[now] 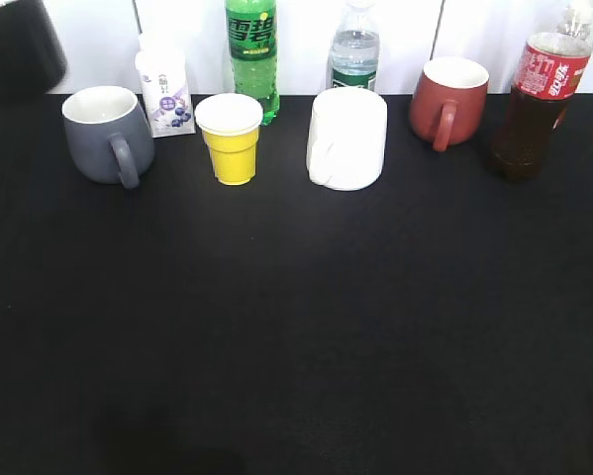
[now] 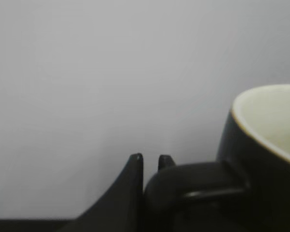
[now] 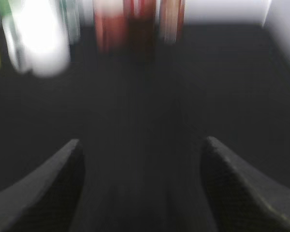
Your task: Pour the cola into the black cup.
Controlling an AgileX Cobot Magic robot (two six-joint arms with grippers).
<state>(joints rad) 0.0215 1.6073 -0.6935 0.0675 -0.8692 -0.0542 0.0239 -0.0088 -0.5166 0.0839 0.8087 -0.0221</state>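
The cola, a clear bottle of dark liquid with a red label, stands capped at the far right back of the black table. In the left wrist view, my left gripper is shut on the squarish handle of the black cup and holds it against a white wall. The cup's white inside shows. In the exterior view the black cup is a dark blur in the top left corner, above the table. My right gripper is open and empty over bare tablecloth. The bottle shows only as a blur far ahead of it.
Along the back stand a grey mug, a small milk carton, a yellow cup, a green soda bottle, a white mug, a water bottle and a red mug.
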